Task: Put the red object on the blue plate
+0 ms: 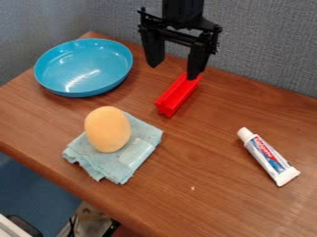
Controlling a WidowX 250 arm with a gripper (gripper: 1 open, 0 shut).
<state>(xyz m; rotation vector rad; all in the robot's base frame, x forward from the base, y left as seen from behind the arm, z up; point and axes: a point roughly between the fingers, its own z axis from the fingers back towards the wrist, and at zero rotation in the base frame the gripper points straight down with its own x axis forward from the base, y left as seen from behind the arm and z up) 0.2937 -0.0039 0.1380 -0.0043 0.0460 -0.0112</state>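
end effector [175, 54]: jaws apart above red object [177, 94] | toothpaste tube [268, 155]: print unreadable

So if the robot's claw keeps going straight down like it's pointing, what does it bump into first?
Most likely the red object. The open gripper points down just above the block's far end. From this one view the depth is hard to judge, so it might touch the table right behind it instead.

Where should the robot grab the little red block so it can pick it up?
Best guess: grab the red block around its middle, coming straight down from above. It is long and thin and lies flat on the table, so the fingers can squeeze its two long sides. The end effector hangs open just above the block's far end, pointing down, and nothing crowds the block.
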